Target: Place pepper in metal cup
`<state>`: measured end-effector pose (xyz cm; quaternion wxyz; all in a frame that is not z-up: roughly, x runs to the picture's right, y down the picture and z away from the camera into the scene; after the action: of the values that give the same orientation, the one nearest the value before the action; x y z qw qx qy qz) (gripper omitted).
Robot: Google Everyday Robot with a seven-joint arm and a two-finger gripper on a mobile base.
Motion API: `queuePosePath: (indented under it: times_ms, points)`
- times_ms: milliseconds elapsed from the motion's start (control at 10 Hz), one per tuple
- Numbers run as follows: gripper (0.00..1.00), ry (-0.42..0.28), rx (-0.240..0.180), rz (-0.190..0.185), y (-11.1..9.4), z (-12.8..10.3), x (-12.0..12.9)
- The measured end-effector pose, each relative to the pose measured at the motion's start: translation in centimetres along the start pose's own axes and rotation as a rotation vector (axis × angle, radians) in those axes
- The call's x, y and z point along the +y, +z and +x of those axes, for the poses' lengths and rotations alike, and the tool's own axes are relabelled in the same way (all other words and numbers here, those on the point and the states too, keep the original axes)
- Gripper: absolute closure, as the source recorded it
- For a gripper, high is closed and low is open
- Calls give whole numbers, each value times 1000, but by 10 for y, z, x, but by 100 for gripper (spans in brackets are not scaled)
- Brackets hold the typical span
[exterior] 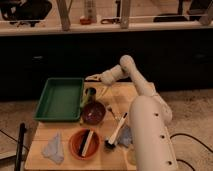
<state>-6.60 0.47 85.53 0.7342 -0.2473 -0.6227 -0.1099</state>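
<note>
The gripper (pixel 92 78) hung just above & behind the metal cup (pixel 90 93), jaws spread wide w/ nothing surely held, green tray (pixel 60 97) just left of cup, maroon bowl (pixel 93 112) just in front, pepper not discernible.

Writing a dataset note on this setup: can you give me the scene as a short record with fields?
gripper: open, over the far edge of the table, just beyond the metal cup
metal cup: upright, right of the green tray, behind the maroon bowl
pepper: cannot be made out
orange bowl: near edge, in front of the maroon bowl
</note>
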Motion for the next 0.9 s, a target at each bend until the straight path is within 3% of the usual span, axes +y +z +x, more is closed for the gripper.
queuePosePath:
  times_ms: [900]
  points:
    - [20,-5,2,-14,-1,-1,-1]
